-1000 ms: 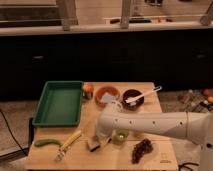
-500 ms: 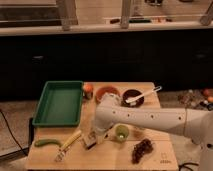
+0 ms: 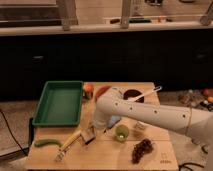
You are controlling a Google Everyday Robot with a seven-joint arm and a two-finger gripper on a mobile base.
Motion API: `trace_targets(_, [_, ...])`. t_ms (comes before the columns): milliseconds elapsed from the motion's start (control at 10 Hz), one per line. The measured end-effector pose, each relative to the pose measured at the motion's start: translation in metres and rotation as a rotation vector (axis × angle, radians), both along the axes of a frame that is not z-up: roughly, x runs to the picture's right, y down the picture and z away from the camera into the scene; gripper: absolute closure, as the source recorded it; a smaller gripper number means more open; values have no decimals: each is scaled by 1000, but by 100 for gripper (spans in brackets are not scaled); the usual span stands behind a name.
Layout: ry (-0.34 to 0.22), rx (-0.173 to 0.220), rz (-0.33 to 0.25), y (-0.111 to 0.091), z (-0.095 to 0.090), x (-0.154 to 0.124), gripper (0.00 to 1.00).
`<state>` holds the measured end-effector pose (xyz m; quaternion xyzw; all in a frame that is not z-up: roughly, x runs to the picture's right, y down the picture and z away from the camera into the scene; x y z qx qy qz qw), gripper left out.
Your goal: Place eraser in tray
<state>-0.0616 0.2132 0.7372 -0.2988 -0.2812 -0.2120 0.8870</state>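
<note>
The green tray (image 3: 59, 103) lies at the table's left rear, and nothing shows inside it. My white arm reaches in from the right and bends down to the gripper (image 3: 89, 134), which hangs low over the table just right of the tray's front corner. A small tan and dark block, apparently the eraser (image 3: 90, 131), shows at the gripper's tip. It is held above the table.
A yellow-handled brush (image 3: 68, 145) and a green pod (image 3: 47, 143) lie front left. A flat blue-grey rectangle (image 3: 114, 121), a green fruit (image 3: 121, 132) and grapes (image 3: 141, 149) lie under the arm. A brown bowl with a white spoon (image 3: 133, 94) and an orange bowl (image 3: 101, 91) stand behind.
The gripper and forearm have risen, and the small tan block at the tip has moved with them.
</note>
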Motion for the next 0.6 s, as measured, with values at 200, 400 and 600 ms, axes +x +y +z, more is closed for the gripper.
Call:
trace_targets(200, [-8, 7, 6, -10, -7, 1, 100])
trace_targets(400, [-12, 16, 2, -22, -13, -1, 100])
trace_targets(600, [-13, 25, -1, -32, -17, -4, 100])
